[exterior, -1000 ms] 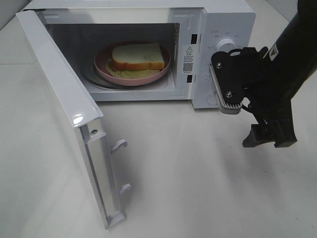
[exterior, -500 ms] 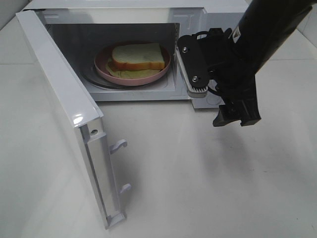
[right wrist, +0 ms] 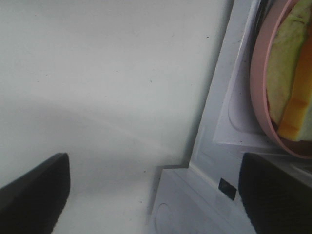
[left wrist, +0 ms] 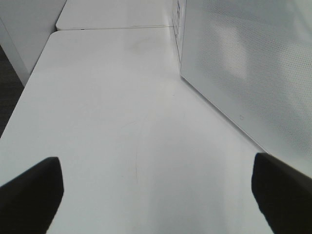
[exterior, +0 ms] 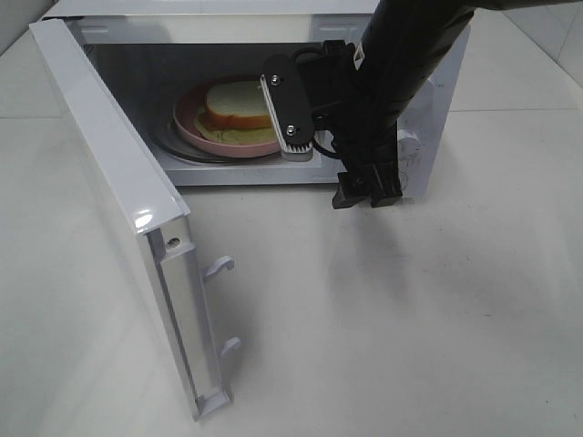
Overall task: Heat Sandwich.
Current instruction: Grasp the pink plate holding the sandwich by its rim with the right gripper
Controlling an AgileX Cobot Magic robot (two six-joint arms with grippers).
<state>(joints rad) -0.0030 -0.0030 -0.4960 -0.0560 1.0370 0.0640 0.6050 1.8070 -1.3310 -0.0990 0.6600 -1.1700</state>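
The sandwich (exterior: 235, 103) lies on a pink plate (exterior: 196, 135) inside the microwave (exterior: 209, 27), in the middle of the cavity floor. The microwave door (exterior: 109, 155) stands wide open on its hinge side. The long axis of the sandwich runs across the microwave, parallel to its front opening.

The right gripper (exterior: 326, 153) hangs just before the mouth of the microwave, on the control-panel side, and its jaws stand wide apart with nothing between them. From it the sandwich lies deeper in the microwave and toward the hinge side; the plate rim is near, but not touching. The right wrist view shows this rim and the yellow-green and orange layers close beside one finger.

The left gripper (left wrist: 156, 195) is also spread open and empty. It is outside the microwave, beside the outer face of the door, so the door stands between it and the sandwich.

I judge that the right arm is nearer to the sandwich and the left arm nearer to the door, which must yet be closed for heating.
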